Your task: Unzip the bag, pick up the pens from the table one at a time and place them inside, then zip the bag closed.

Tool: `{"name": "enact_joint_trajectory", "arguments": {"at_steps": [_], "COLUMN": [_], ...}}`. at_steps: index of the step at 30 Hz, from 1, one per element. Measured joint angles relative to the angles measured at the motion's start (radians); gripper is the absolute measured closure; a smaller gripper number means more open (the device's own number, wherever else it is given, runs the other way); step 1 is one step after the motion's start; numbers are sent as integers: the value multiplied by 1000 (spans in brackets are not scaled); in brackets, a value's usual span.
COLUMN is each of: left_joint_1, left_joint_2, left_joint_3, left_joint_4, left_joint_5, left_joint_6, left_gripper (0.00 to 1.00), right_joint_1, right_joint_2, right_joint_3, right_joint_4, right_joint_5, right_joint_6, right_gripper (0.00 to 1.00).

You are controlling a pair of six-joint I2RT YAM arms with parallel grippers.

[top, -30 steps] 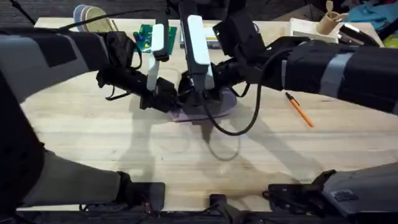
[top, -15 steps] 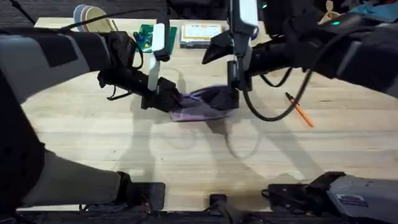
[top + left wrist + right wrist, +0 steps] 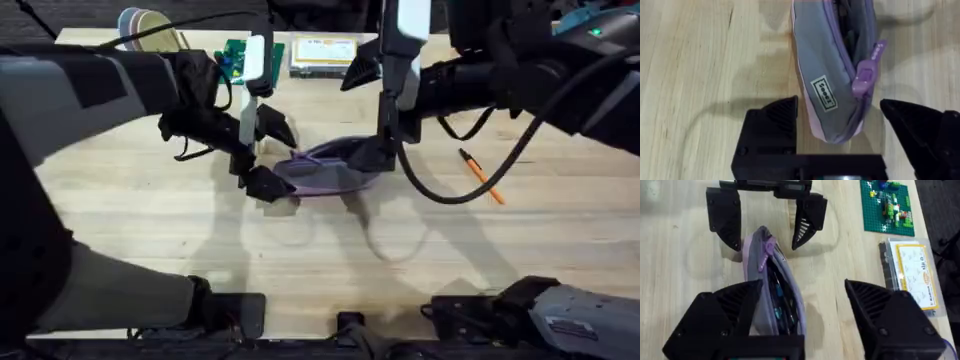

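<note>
Bag (image 3: 771, 297) unzipped, pens visible inside; one orange pen (image 3: 481, 176) remains at right of frame. Both grippers released: left gripper (image 3: 268, 155), right gripper (image 3: 372, 152).

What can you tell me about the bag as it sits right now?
The bag is a small soft pouch, lilac fabric with a grey side panel bearing a small label, lying on the table near its middle. Its zipper is open along the top, the purple pull tab hanging at the end toward the left hand, and pens show inside. Both hands are open; the left hand's fingers flank that end, and the right hand is raised clear above the bag.
</note>
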Motion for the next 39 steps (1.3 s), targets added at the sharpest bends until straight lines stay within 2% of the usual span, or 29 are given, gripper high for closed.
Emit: {"name": "enact_joint_trajectory", "arguments": {"at_steps": [5, 13, 16, 22, 25, 28, 30, 39], "left_joint_1": [0, 27, 58, 123, 150, 172, 183, 190], "left_joint_2": [0, -57, -123, -256, -310, -358, -386, -465], "left_joint_3": [0, 53, 94, 144, 146, 146, 146, 146], "left_joint_4": [-5, -150, -190, -242, -263, -280, -286, -289], "left_joint_5": [0, -4, -4, -4, -4, -4, -4, -4], "left_joint_6": [0, 0, 0, 1, 2, 3, 3, 3], "left_gripper": [8, 7, 6, 7, 7, 7, 7, 7], "right_joint_1": [1, 35, 39, 39, 39, 39, 39, 39], "right_joint_2": [0, 0, 0, 0, 0, 2, 11, 127], "right_joint_3": [0, 0, 0, 0, 0, 0, 0, 0], "right_joint_4": [0, -1, -3, -33, -36, -37, -36, -35], "right_joint_5": [0, 2, 3, 6, 6, 6, 6, 6], "right_joint_6": [0, 0, 2, 3, 3, 6, 6, 6], "right_gripper": [5, 25, 181, 374, 594, 937, 967, 970]}}
